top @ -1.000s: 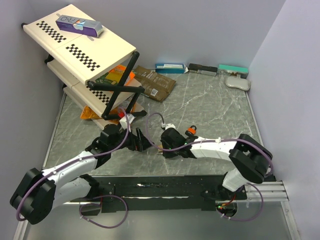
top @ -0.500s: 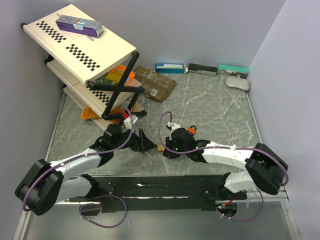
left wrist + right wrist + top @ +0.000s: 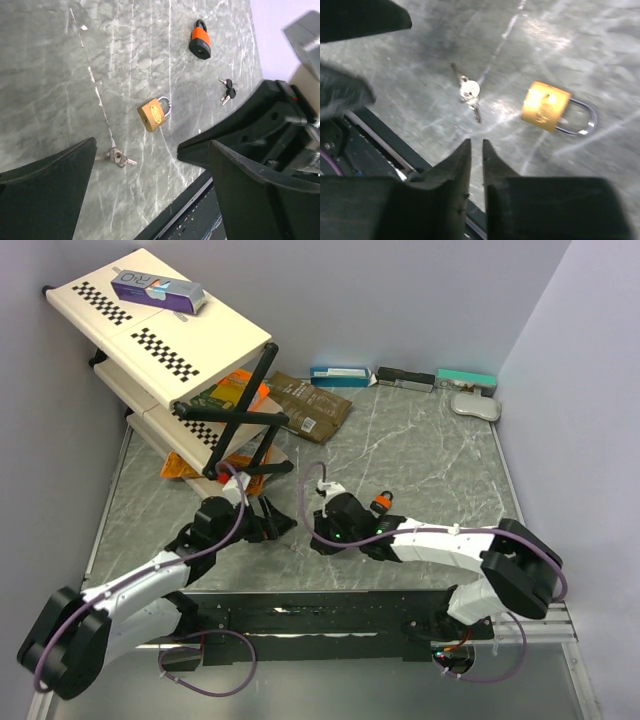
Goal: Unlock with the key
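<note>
While the brass padlock point(image 3: 156, 113) lies flat on the marble surface point(image 3: 50, 75), its shackle closed, the key point(image 3: 119, 158) is seen near it on the same surface, apart from the lock body and gripped by nothing. The left fingers point(image 3: 45, 200) are spread wide and empty, with lock and key framed between them. The right fingers point(image 3: 450, 190) are pressed almost together, only a slit left between, and nothing is held; they are pointed toward the key. An orange padlock point(image 3: 200, 44) and a second set of keys point(image 3: 227, 92) lie farther off.

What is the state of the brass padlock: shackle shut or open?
Shut. The brass padlock lies flat with both shackle ends in its body; the key lies apart from it, not inserted.
</note>
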